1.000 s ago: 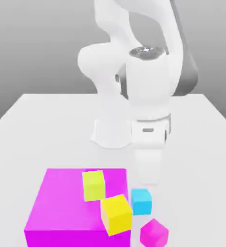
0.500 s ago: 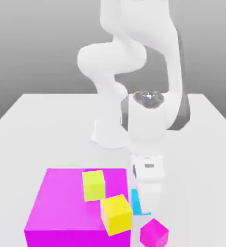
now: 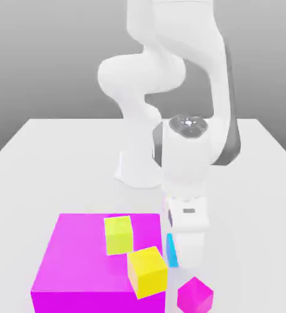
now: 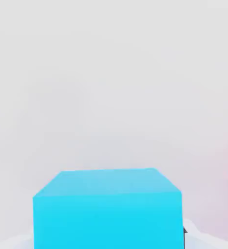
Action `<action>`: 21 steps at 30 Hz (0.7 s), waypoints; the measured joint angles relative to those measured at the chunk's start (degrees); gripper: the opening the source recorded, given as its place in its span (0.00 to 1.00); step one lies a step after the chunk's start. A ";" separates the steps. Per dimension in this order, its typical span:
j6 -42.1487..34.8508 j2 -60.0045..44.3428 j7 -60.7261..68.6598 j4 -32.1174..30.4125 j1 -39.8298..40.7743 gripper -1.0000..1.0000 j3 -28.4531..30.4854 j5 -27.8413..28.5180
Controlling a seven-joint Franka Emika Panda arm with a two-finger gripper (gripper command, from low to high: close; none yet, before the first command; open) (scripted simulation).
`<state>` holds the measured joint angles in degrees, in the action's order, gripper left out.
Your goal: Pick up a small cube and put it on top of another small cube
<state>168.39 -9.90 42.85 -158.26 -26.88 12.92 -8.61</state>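
At lower right of the exterior view, the gripper point(image 3: 186, 260) is lowered over the small cyan cube point(image 3: 170, 250) on the white table point(image 3: 60, 159), fingers closed, apparently on it, beside the big magenta block point(image 3: 78, 263).

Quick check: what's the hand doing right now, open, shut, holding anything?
Hand: shut on the cyan cube, which sits on the table.

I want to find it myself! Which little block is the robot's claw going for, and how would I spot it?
Find the big magenta block at the front of the white table. Just off its corner on the exterior view's right, the claw has come down shut on the small cyan cube. It is the one light blue block; its neighbours are two yellow cubes and a small magenta cube.
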 joint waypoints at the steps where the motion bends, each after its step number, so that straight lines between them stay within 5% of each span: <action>1: -0.90 1.14 -0.89 -0.24 -0.43 0.00 0.70 1.18; 10: -12.79 11.17 -4.00 1.73 0.52 0.00 3.45 4.57; 19: -33.19 25.44 -15.77 8.94 12.69 0.00 6.52 15.76; 21: -32.28 24.42 -16.22 8.32 13.23 0.00 7.13 15.38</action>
<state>136.11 14.53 26.64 -149.95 -13.65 20.05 6.77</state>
